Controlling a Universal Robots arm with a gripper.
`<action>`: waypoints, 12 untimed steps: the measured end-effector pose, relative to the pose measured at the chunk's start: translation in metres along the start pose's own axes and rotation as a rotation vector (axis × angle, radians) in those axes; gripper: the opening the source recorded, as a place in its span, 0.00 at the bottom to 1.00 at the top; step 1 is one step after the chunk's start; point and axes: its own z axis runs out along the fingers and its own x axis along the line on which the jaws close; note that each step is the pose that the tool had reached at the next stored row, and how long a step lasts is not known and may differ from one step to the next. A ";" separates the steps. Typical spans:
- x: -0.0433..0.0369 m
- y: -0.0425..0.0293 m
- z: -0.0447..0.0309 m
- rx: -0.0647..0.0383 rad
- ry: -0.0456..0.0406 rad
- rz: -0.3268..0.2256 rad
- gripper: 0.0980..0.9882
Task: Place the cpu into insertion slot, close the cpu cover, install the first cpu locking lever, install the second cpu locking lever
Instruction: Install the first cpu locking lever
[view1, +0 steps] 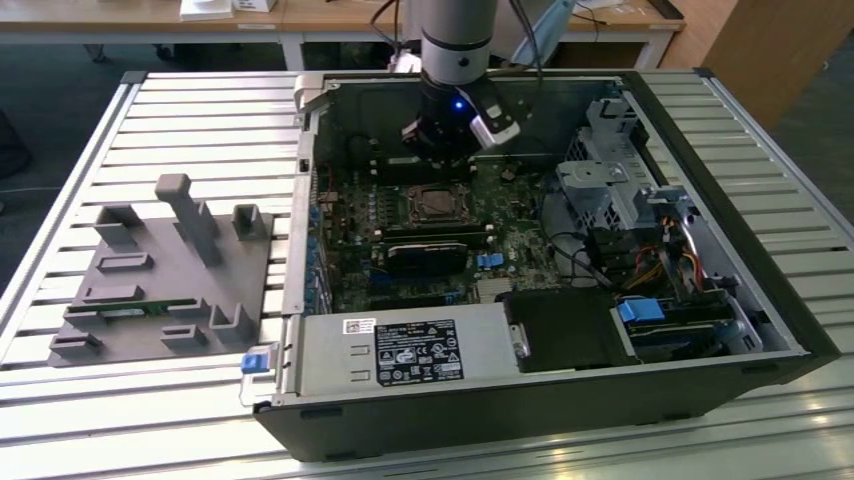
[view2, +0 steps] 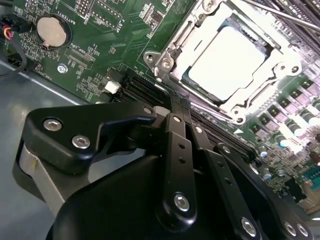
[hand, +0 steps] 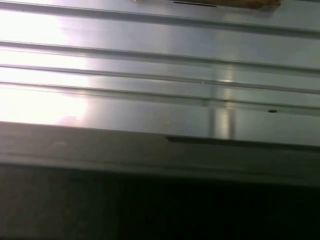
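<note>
Hand: my hand (view2: 172, 107) sits low inside the computer case (view1: 747, 290), its black fingers (view2: 180, 150) pressed together with nothing between them, tips just short of the socket's near corner.
Cpu: the cpu (view2: 227, 62) already lies flat in the insertion slot (view1: 434, 203), silvery top bare.
Cpu cover: the cpu cover (view2: 175, 47) looks folded down around the chip, I judge; its frame edges ring the chip.
Levers: a thin bar (view2: 280, 14) runs past the far side; I cannot tell whether it is latched.
Step in hand: I'd call it the first lever. I'd push with the closed tips, slowly, sweeping sideways under the hook.
Surroundings: the grey fixture block (view1: 167, 280) rests near the tabletop's (view1: 134, 400) edge on the exterior view's left.
</note>
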 end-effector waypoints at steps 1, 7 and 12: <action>-0.0002 0.0000 0.0012 0.000 0.0000 0.000 0.01; -0.0005 -0.0002 0.0030 0.000 0.0002 0.000 0.01; -0.0006 0.0000 0.0009 0.000 0.0001 0.000 0.01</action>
